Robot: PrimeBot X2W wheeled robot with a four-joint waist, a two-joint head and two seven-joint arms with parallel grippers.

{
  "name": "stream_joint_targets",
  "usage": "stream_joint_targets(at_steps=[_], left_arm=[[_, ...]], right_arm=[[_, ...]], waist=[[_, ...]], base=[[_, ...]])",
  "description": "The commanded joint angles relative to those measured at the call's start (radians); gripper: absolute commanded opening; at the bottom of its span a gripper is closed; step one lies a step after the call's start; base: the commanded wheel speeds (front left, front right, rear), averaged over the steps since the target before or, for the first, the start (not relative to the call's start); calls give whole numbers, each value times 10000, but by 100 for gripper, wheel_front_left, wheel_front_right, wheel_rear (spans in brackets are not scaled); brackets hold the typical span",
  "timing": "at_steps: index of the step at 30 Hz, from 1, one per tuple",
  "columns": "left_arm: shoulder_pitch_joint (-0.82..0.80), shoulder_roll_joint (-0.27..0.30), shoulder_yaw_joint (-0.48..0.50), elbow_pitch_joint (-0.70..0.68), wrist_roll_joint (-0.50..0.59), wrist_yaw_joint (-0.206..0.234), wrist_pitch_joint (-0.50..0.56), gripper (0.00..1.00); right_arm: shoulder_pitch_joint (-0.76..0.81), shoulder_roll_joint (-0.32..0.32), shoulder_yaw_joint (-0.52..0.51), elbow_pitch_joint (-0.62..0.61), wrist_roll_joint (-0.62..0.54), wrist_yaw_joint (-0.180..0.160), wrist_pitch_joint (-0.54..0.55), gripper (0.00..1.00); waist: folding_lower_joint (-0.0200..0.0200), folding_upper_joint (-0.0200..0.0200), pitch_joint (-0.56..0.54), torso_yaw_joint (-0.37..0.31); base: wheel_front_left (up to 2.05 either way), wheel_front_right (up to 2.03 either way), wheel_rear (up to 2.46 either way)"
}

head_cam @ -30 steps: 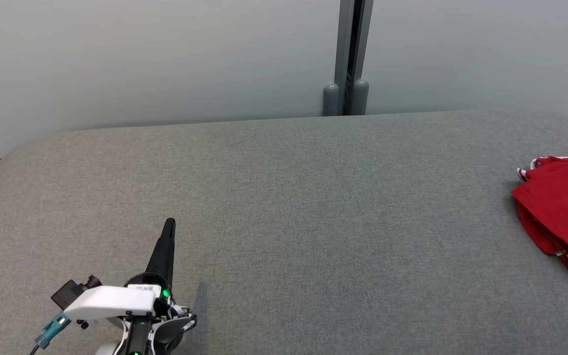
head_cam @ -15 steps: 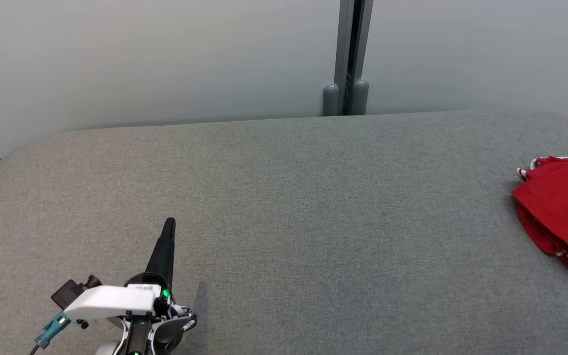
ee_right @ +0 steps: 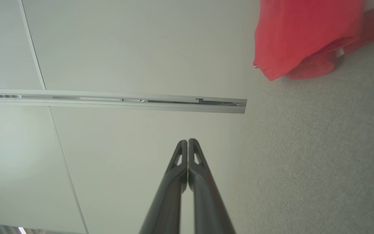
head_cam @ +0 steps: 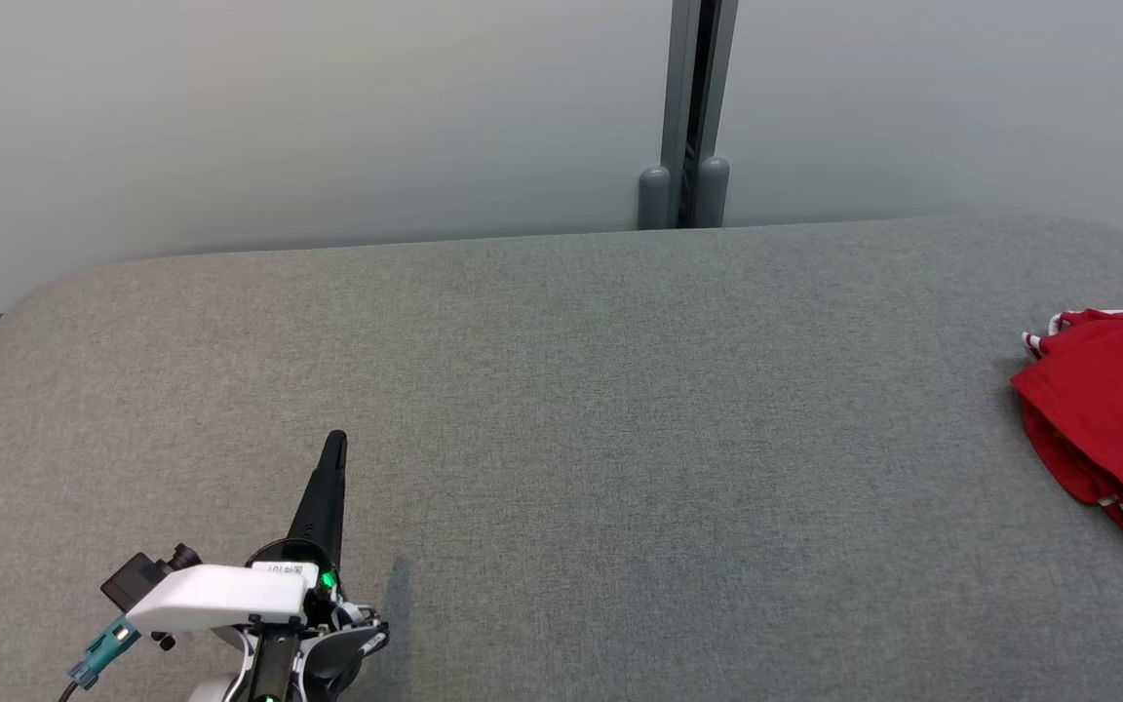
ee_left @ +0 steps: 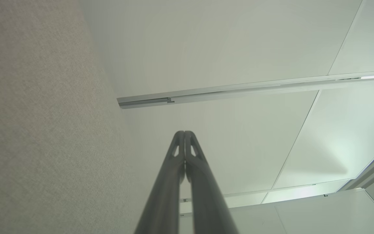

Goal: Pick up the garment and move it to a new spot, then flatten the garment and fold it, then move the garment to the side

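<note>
A red garment (head_cam: 1112,414) with white-striped trim lies bunched at the right edge of the grey table (head_cam: 561,409), cut off by the head view's border. The right wrist view shows the same garment (ee_right: 307,35) at its upper right, well away from my right gripper (ee_right: 187,141), whose two dark fingers are pressed together with nothing between them. My left gripper (head_cam: 335,444) is held well above the table's front left, fingers shut and empty, far from the garment. In the left wrist view the left gripper (ee_left: 184,133) points toward the wall.
The grey fabric table has rounded corners, and a pale wall stands right behind it. A grey vertical post (head_cam: 686,117) rises at the table's back edge. A wide bare stretch of table lies between the left gripper and the garment.
</note>
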Motion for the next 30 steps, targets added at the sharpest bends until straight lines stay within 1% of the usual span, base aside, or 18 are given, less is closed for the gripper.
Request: stream_joint_targets(at_steps=[1, 30], left_arm=[[-141, 62, 2, 4, -41, -86, 28, 0], [-143, 62, 0, 7, -42, -90, 27, 0]], right_arm=[[68, -83, -6, -54, 40, 4, -3, 0], [98, -144, 72, -63, 100, 4, -83, 0]], waist=[[-1, -1, 0, 1], [-1, -1, 0, 1]], base=[[0, 0, 0], [0, 0, 0]])
